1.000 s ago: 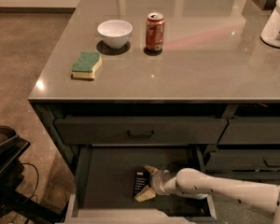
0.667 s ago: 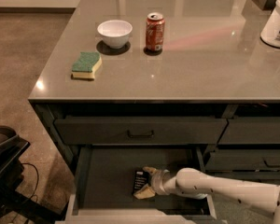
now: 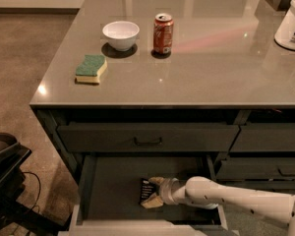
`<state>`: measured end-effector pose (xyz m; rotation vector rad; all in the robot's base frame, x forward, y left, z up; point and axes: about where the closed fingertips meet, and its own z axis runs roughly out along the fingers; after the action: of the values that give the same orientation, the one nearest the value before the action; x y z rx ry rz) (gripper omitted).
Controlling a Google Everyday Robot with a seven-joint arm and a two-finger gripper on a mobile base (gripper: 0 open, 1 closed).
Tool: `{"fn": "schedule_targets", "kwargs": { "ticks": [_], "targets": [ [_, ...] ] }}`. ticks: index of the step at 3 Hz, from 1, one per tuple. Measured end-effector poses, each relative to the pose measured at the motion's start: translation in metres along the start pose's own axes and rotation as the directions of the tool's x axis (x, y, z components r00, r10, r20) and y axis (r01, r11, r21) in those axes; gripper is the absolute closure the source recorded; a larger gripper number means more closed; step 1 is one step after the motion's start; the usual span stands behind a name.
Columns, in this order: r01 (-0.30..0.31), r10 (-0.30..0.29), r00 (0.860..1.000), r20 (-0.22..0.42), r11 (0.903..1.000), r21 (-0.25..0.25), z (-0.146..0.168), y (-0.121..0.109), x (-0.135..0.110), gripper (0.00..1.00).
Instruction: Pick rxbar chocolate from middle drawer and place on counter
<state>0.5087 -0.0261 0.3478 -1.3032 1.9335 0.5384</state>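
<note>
The middle drawer (image 3: 108,191) stands pulled open at 6 o'clock. The white arm (image 3: 236,198) reaches in from 4 o'clock. Its gripper (image 3: 154,192) sits low over the drawer floor, fingers (image 3: 151,203) spread apart, one on each side of the rxbar chocolate (image 3: 146,188), which lies flat at the gripper's 9 o'clock. Above is a closed drawer front (image 3: 147,137). On the counter (image 3: 221,68), a sponge (image 3: 91,68) lies at 8 o'clock from a white bowl (image 3: 121,34), a soda can (image 3: 162,27) at its 3 o'clock.
</note>
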Motion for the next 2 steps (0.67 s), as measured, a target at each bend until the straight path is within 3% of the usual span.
{"fn": "schedule_targets", "kwargs": {
  "ticks": [2],
  "targets": [
    [0.0,0.0,1.0,0.0,1.0,0.0,-0.0041,-0.0003,-0.0049,1.0]
  ]
}}
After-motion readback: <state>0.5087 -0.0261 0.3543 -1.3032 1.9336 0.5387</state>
